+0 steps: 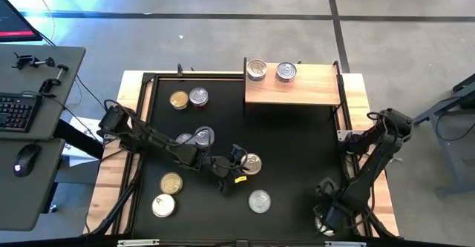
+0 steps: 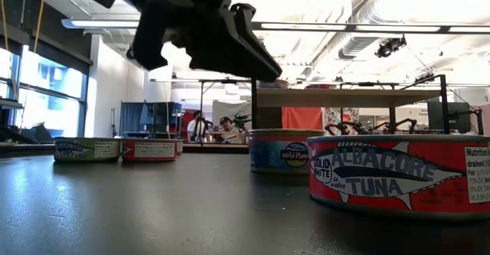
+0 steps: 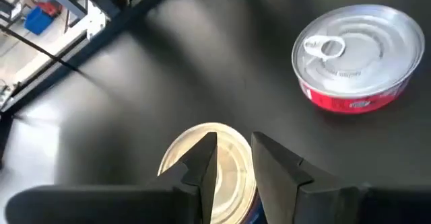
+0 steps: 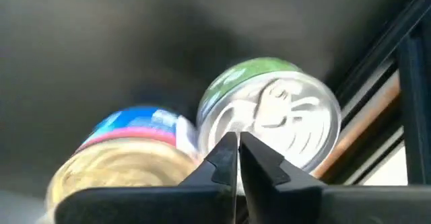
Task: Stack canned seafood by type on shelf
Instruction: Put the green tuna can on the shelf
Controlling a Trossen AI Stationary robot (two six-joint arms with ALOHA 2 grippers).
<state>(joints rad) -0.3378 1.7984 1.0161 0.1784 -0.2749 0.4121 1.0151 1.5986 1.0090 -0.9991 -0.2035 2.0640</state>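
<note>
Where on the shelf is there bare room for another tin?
The shelf holds two silver-topped tins at its back left. Its whole right half and front strip are bare. On the table, it is crowded around the left gripper, over a gold-topped tin.

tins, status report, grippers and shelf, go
Left gripper part open over a gold-topped tin mid-table, not gripping. Right gripper shut, empty, at the near right corner. Two silver tins on the shelf. Nothing blocking.

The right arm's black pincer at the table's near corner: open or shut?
Shut. In the right wrist view the right gripper has its two dark fingers almost touching, holding nothing, above a silver-topped green tin.
</note>
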